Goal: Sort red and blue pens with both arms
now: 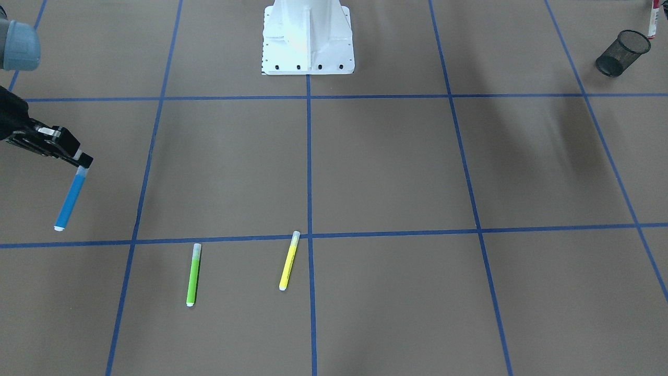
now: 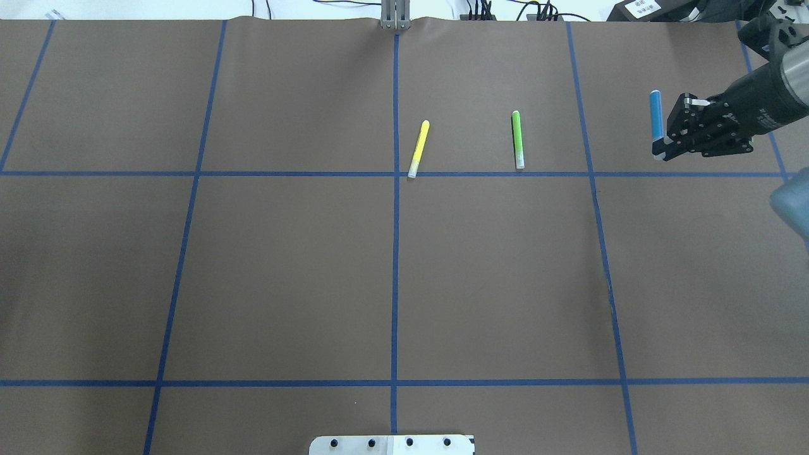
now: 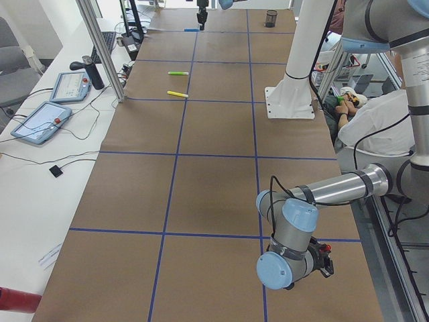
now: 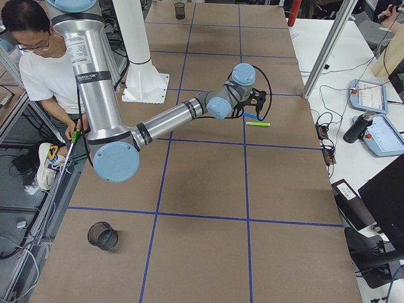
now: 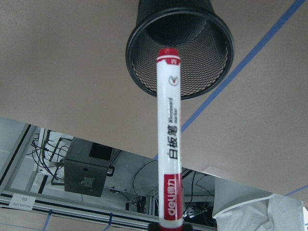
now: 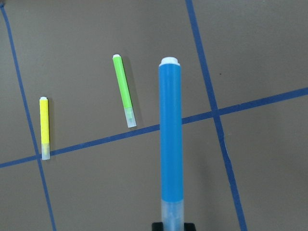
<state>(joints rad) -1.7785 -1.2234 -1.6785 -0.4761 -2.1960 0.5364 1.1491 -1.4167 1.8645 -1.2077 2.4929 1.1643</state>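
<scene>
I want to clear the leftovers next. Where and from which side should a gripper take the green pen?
Grip the green pen mid-barrel, coming straight down with the jaws across its width. It lies flat on the table, slim and straight, well apart from the yellow pen, so both long sides look free.

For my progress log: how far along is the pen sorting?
Done: both pens are picked up. In hand: the right gripper holds the blue pen; the left gripper holds the red marker, pointed at the black mesh cup. Left: neither pen is dropped off yet. The green pen and yellow pen lie untouched.
</scene>
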